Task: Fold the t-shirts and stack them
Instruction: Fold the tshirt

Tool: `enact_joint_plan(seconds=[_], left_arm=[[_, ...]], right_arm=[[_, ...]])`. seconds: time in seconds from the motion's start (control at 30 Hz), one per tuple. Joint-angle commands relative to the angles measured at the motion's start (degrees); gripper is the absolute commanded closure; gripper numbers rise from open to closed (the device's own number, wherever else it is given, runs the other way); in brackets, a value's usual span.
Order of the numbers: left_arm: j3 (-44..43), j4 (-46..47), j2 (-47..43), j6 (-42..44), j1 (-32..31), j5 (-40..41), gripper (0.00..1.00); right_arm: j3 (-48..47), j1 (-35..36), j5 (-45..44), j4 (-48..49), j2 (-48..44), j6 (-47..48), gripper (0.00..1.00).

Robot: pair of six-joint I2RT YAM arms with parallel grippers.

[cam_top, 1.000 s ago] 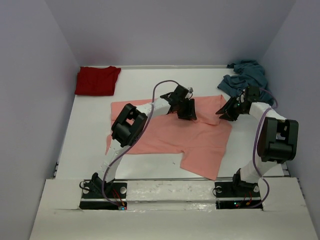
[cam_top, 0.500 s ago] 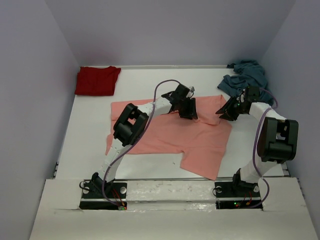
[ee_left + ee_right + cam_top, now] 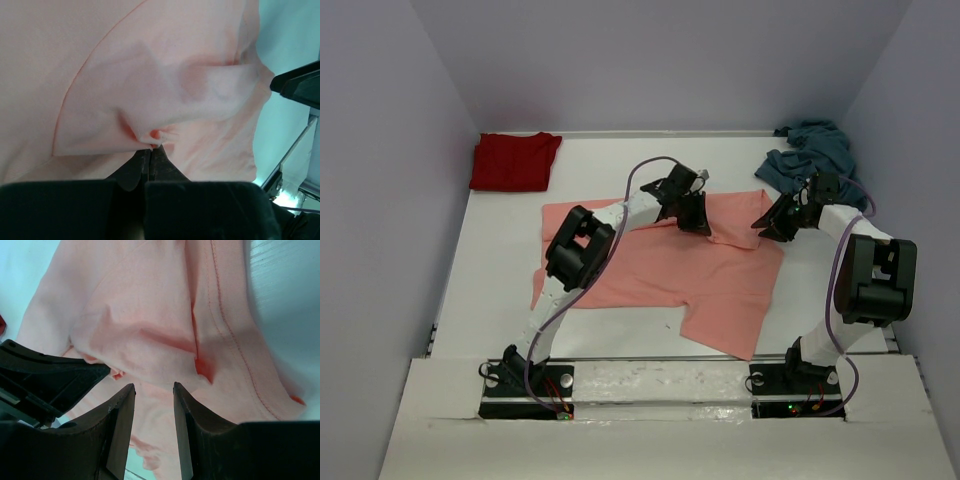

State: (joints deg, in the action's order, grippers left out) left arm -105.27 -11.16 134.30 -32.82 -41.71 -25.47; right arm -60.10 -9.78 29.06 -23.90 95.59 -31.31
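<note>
The salmon-pink t-shirt (image 3: 660, 265) lies spread flat in the middle of the table. My left gripper (image 3: 695, 215) is at its far edge, shut on a small pinched fold of the pink cloth (image 3: 151, 146). My right gripper (image 3: 772, 225) hovers over the shirt's far right corner, open, with pink cloth (image 3: 150, 330) just beyond its fingertips (image 3: 131, 390) and nothing between them. The dark red t-shirt (image 3: 515, 160) lies folded at the back left. In the back right corner the teal-blue t-shirt (image 3: 815, 150) is crumpled.
Grey walls close in the table on the left, back and right. The two grippers are close together: the left gripper's black body (image 3: 50, 380) shows in the right wrist view, and the right gripper (image 3: 300, 85) in the left wrist view.
The left gripper has closed on a fold of the salmon-pink shirt and shifted slightly toward the back. The right arm has not moved.
</note>
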Motion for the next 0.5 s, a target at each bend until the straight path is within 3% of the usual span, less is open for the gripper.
enact_joint_plan(seconds=[0.0, 0.3, 0.47], left_arm=[[-4.4, -0.9, 0.3, -0.3, 1.2, -4.0, 1.0], [-9.3, -0.8, 3.2, -7.1, 5.0, -15.6, 1.0], [-10.3, -4.7, 4.2, -10.9, 6.7, -16.9, 1.0]], right_arm=[[0.3, -0.4, 0.3, 2.0, -1.5, 0.3, 0.57], [0.3, -0.4, 0.7, 2.0, -0.9, 0.0, 0.58], [0.1, -0.4, 1.2, 1.8, -0.8, 0.0, 0.58]])
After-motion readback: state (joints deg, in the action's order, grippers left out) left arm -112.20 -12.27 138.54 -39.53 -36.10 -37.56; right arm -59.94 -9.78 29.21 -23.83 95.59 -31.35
